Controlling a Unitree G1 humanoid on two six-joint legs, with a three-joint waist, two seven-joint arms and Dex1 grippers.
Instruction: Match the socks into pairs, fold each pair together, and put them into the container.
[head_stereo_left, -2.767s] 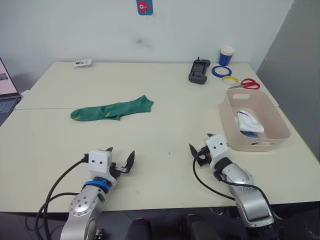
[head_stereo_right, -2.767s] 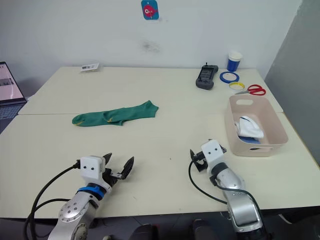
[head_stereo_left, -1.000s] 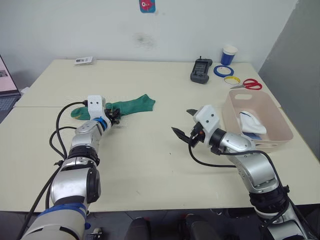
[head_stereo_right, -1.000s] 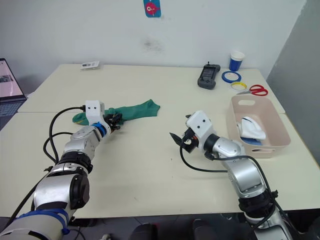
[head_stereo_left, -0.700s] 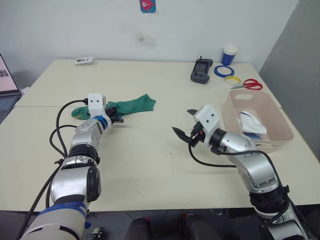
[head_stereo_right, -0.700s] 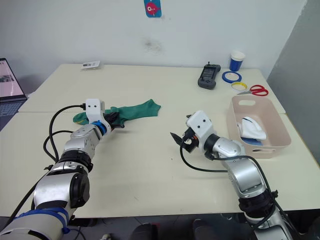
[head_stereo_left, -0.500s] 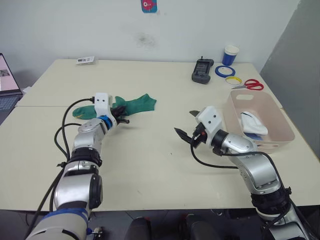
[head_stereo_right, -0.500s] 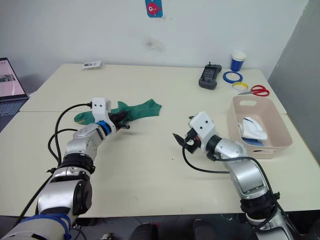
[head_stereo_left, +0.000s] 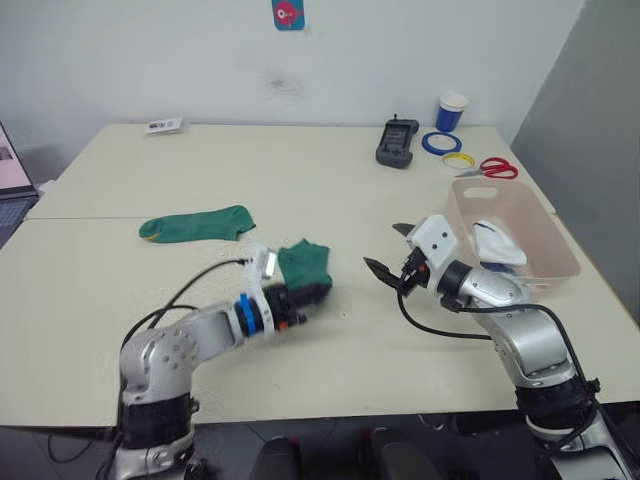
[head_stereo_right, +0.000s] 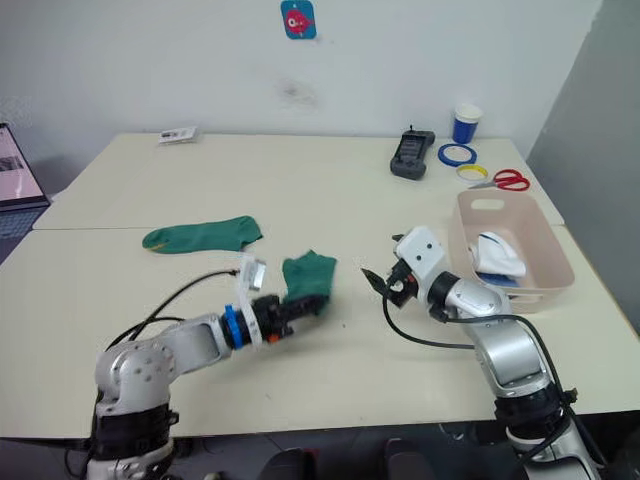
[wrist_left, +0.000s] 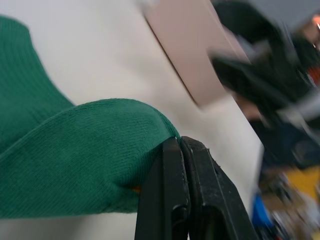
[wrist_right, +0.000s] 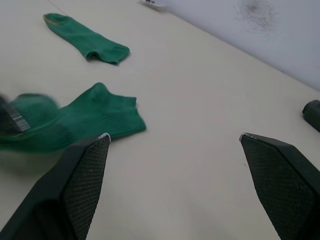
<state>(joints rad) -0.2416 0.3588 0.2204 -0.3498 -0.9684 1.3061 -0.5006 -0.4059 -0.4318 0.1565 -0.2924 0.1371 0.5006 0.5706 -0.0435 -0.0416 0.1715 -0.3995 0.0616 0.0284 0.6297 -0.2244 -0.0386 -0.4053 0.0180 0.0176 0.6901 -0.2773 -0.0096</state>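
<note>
One dark green sock (head_stereo_left: 195, 225) lies flat at the table's left middle. My left gripper (head_stereo_left: 296, 300) is shut on a second green sock (head_stereo_left: 305, 264), holding it just above the near middle of the table; in the left wrist view the black fingers (wrist_left: 172, 200) pinch a fold of the sock (wrist_left: 75, 165). My right gripper (head_stereo_left: 391, 254) stands open to the right of that sock, nothing between its fingers, and both green socks (wrist_right: 85, 120) show beyond it in the right wrist view. The pale pink container (head_stereo_left: 545, 235) at the right holds a white sock (head_stereo_left: 494, 243) over something light blue.
At the back right stand a black handheld device (head_stereo_left: 396, 142), a blue-and-white paper cup (head_stereo_left: 451, 112), blue and yellow tape rolls (head_stereo_left: 438, 143) and red scissors (head_stereo_left: 490, 167). A small card (head_stereo_left: 161, 125) lies at the back left. A laptop edge (head_stereo_left: 8, 180) shows far left.
My left gripper closed on one green sock and carried it away from the other, toward the near middle of the table. The right gripper stayed open and rose.
</note>
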